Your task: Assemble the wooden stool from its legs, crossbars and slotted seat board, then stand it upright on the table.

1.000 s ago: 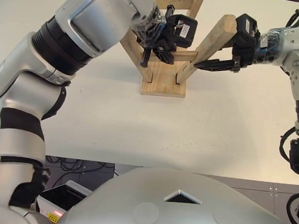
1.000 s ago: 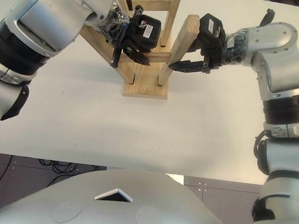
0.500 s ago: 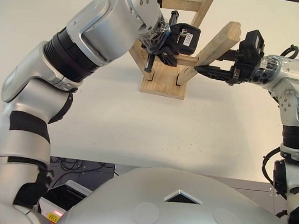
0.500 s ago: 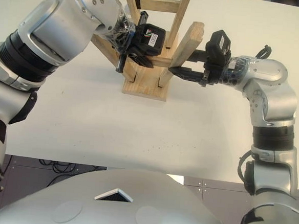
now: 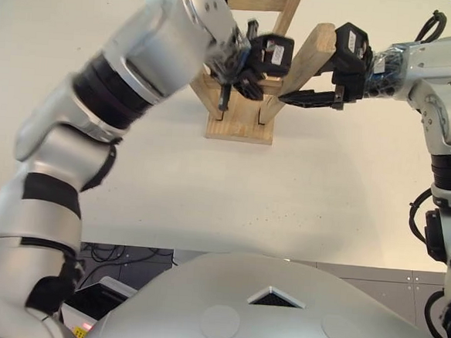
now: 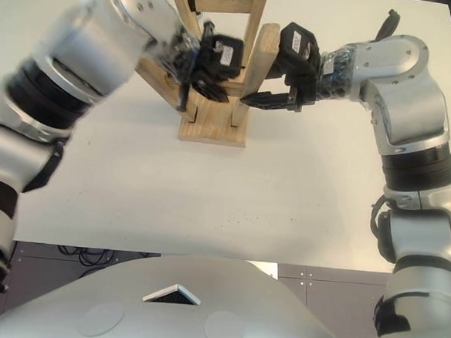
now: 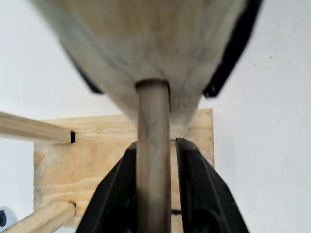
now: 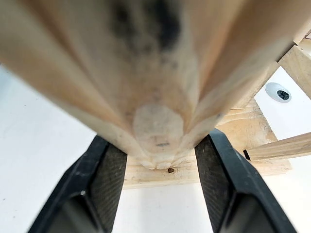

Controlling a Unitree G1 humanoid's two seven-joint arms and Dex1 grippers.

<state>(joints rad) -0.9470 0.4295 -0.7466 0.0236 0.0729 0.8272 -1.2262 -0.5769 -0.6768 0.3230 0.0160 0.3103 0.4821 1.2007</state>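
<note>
Pinching the round dowel crossbar (image 7: 153,111) is the left gripper (image 7: 155,145); right gripper (image 8: 158,145) clamps a squared leg (image 8: 146,73) (grainy wood).

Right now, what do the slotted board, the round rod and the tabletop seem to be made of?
Pale flat slotted seat board: bare light wood, maybe pine; grain and raw edges show. Darker round crossbar rod: smooth brownish wooden dowel, fine lengthwise grain. White tabletop: matte and uniform, perhaps laminate or paint; cannot tell.
</note>
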